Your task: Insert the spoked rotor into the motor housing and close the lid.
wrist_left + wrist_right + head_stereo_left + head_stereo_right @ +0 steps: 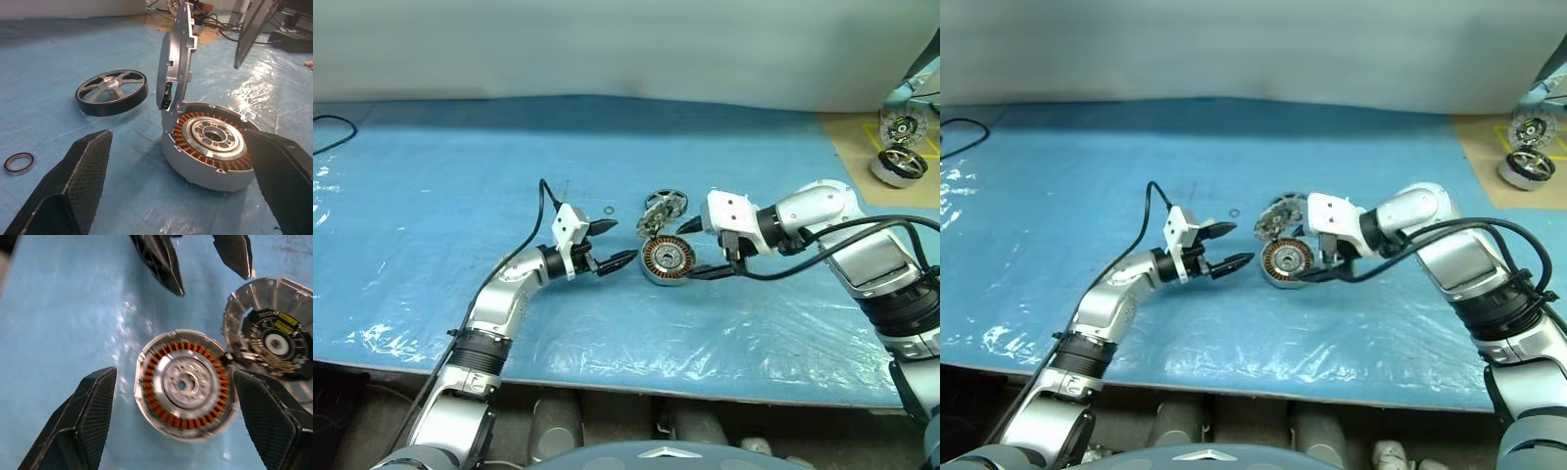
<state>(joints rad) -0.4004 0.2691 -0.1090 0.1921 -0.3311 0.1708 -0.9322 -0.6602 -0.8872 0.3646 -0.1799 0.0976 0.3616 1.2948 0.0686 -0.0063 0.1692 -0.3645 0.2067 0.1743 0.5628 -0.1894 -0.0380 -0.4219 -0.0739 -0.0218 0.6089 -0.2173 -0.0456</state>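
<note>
Housing [667,260] sits open on the blue sheet [450,196], copper windings bare, hinged lid [177,58] standing upright at its edge. Left gripper [610,245] and right gripper [697,249] flank it, both spread wide, holding nothing. Rotor [111,92] lies flat just beyond, a small ring [19,163] nearby.

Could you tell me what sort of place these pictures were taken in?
Probably a robotics lab or assembly bench: a table under a blue plastic sheet, an opened motor housing with copper windings, and more wheel-like motors on a brown board.
</note>
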